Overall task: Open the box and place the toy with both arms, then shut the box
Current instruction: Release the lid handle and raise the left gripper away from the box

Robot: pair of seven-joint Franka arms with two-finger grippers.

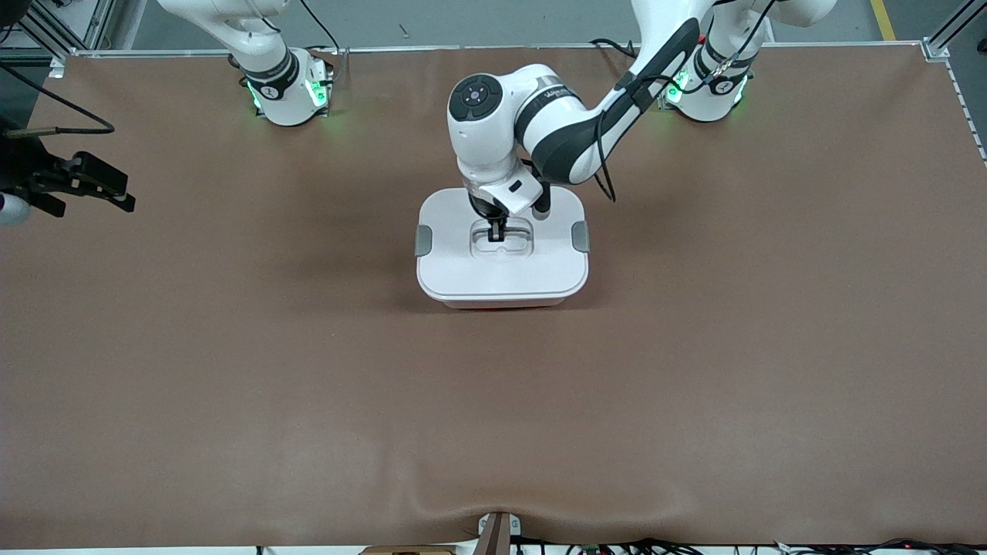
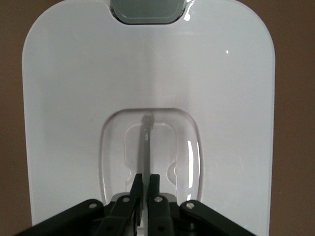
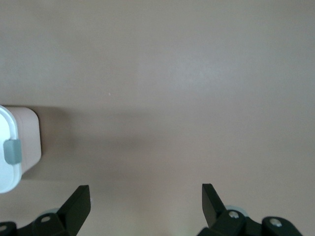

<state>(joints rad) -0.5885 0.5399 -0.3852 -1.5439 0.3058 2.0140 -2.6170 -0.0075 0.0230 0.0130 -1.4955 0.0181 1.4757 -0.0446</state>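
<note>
The white box (image 1: 501, 274) stands in the middle of the table with its flat lid on and grey side clips (image 1: 423, 240). My left gripper (image 1: 497, 231) reaches down into the lid's recess. In the left wrist view the gripper (image 2: 146, 179) is shut on the thin clear handle (image 2: 146, 132) in the lid (image 2: 74, 98). My right gripper (image 1: 116, 193) waits open and empty above the table at the right arm's end. In the right wrist view its fingers (image 3: 78, 204) stand wide apart over bare mat, with the box's end (image 3: 7, 147) at the edge. The pink toy is out of view.
The brown mat (image 1: 694, 347) covers the whole table. The two arm bases (image 1: 289, 92) with green lights stand along the edge farthest from the front camera. A small bracket (image 1: 497, 532) sits at the table's nearest edge.
</note>
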